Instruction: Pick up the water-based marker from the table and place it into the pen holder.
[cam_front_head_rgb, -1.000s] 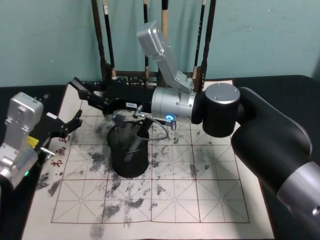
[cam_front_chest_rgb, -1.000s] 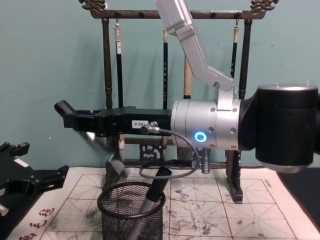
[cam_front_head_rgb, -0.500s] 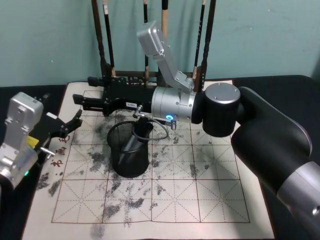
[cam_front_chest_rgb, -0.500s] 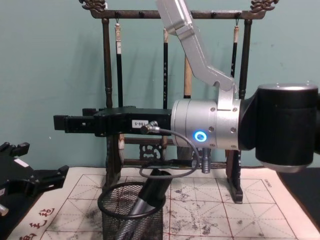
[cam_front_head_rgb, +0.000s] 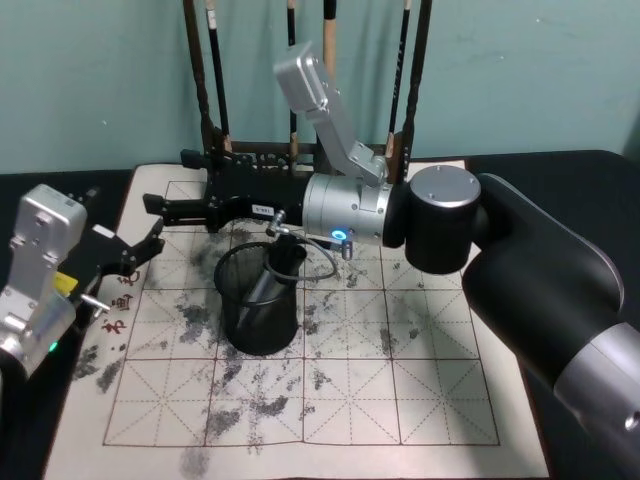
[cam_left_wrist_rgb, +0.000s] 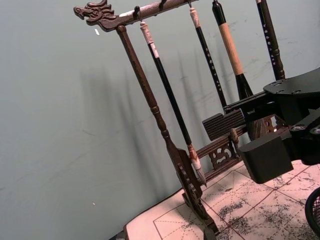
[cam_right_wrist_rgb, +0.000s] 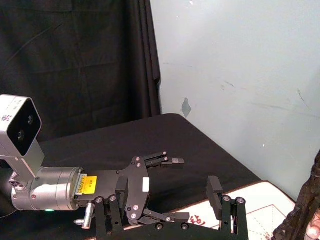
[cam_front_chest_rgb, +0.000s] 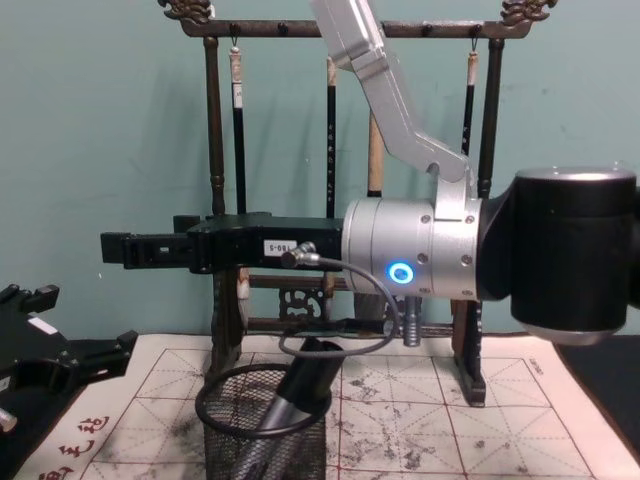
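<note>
The pen holder is a black mesh cup standing on the ink-stained grid paper. Inside it the water-based marker leans against the rim, its dark cap sticking out; the chest view shows the marker in the pen holder too. My right gripper hangs level above and to the left of the holder, open, with nothing between its fingers. The left wrist view shows the right gripper with its jaws apart. My left gripper rests open at the paper's left edge.
A tall dark wooden rack of hanging calligraphy brushes stands right behind the right gripper and the holder. The grid paper covers most of the black table. The right arm's large silver and black body spans the space above the holder.
My right gripper has let go of the marker, which went into the holder. The marker has settled to a lean inside the holder. The left arm has not moved.
</note>
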